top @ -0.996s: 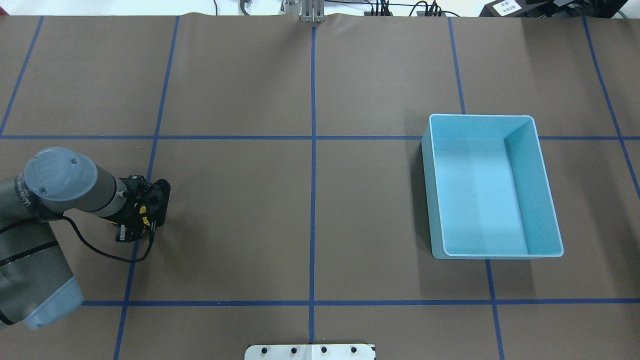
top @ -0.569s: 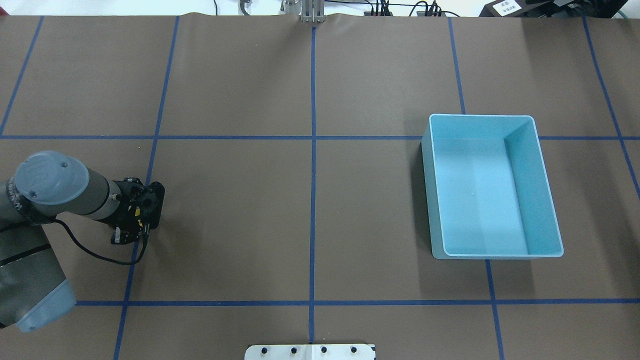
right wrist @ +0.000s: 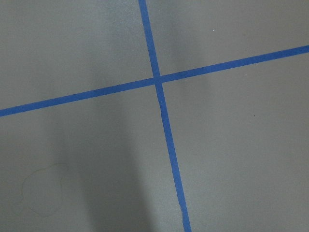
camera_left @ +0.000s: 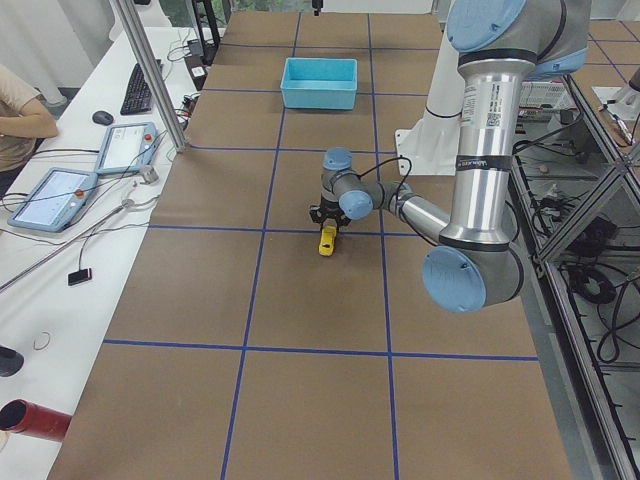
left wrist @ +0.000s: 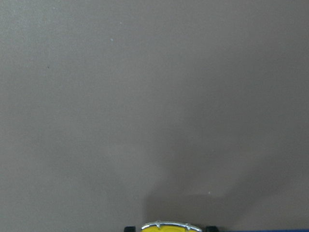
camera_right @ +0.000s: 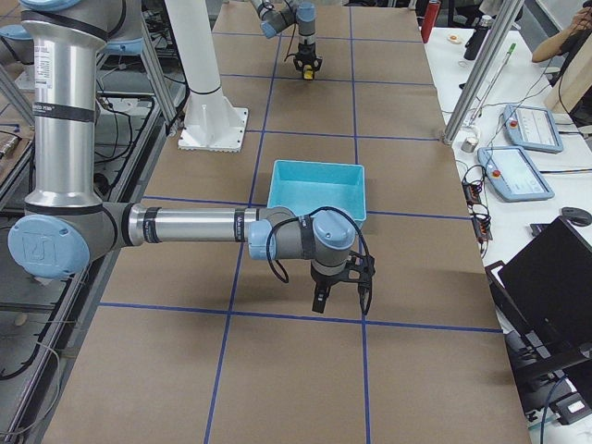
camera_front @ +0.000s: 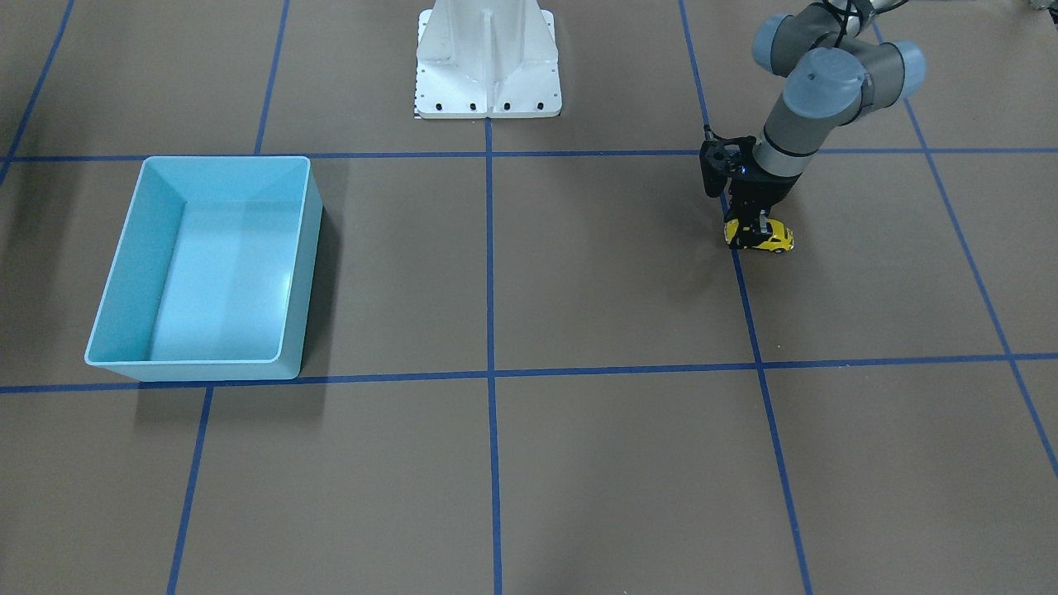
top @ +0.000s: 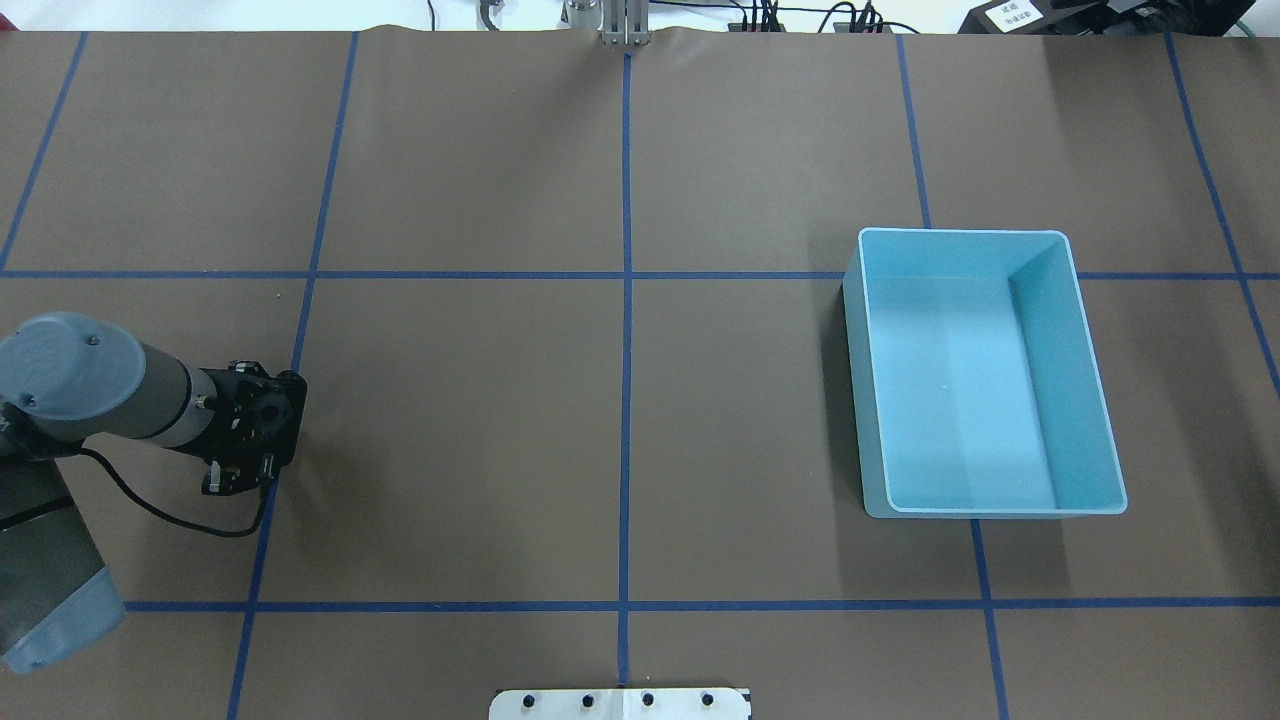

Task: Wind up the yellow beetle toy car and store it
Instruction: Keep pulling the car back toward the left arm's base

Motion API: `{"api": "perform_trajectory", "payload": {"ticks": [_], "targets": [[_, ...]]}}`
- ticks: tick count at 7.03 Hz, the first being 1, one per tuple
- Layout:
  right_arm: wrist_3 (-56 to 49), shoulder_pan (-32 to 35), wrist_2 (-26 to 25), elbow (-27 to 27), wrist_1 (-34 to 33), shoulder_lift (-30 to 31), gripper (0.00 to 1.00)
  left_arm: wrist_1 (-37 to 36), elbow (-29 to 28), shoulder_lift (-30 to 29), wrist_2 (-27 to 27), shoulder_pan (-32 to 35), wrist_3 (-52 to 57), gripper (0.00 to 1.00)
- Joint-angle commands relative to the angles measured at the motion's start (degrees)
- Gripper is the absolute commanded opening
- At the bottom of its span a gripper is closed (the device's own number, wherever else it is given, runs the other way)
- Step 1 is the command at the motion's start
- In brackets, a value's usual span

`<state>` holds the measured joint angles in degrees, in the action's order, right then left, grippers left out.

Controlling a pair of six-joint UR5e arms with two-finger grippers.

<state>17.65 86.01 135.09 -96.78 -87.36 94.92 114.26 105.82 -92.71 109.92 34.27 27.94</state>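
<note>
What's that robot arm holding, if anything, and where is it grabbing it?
The left gripper holds the yellow beetle toy car from above, pinching its body toward one end; the exact contact spots are hidden.

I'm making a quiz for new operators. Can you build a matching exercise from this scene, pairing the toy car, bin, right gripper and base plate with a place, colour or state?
Things:
1. yellow beetle toy car
2. light-blue bin
3. right gripper
4. base plate

Place, colour or state:
A. white
B. empty
C. above the table, near the bin
D. held in the left gripper

Pairs: 1-D, 2-B, 3-C, 4-A
</note>
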Motion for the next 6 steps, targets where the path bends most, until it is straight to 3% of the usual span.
{"api": "perform_trajectory", "payload": {"ticks": [1,6], "targets": [[0.02,-0.06,0.0,-0.07,0.0,0.0,1.0,1.66,0.0,1.21,0.82,0.71,0.1,0.08],[-0.07,-0.06,-0.09,0.1,0.09,0.0,1.0,7.45,-1.49,3.67,2.14,1.5,0.1,0.08]]}}
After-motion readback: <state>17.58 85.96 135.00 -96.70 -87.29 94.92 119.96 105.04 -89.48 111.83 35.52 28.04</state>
